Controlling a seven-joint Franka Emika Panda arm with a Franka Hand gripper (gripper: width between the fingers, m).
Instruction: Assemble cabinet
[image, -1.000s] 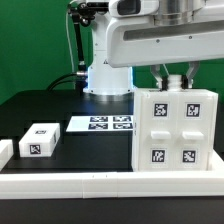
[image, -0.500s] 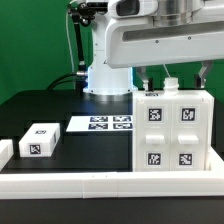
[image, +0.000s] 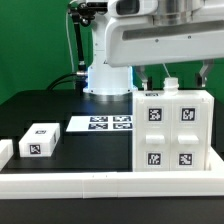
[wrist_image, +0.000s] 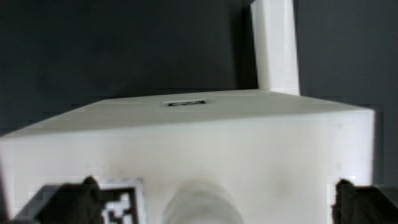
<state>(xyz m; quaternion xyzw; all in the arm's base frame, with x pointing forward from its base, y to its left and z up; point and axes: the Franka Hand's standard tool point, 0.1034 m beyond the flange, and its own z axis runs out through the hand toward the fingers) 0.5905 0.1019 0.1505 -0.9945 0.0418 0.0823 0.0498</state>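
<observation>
The cabinet (image: 175, 130), a large white box with four black-and-white tags on its front, stands upright at the exterior view's right. My gripper (image: 175, 78) hangs just over its top, open, with one dark finger (image: 148, 75) toward each side. In the wrist view the cabinet (wrist_image: 196, 140) fills the space below my gripper (wrist_image: 217, 205). The two fingertips (wrist_image: 71, 200) are wide apart and hold nothing. A small white tagged drawer block (image: 40, 140) lies on the black table at the exterior view's left.
The marker board (image: 100, 123) lies flat behind the drawer block, in front of the robot base (image: 105, 75). A low white border rail (image: 100, 185) runs along the front. Another white piece (image: 5, 150) shows at the left edge. A white strip (wrist_image: 276, 45) runs beyond the cabinet.
One second ago my fingers were close together at the cabinet's top and the cabinet leaned slightly. They have since spread wide, and the cabinet stands straight. Nothing has moved in the last half second.
</observation>
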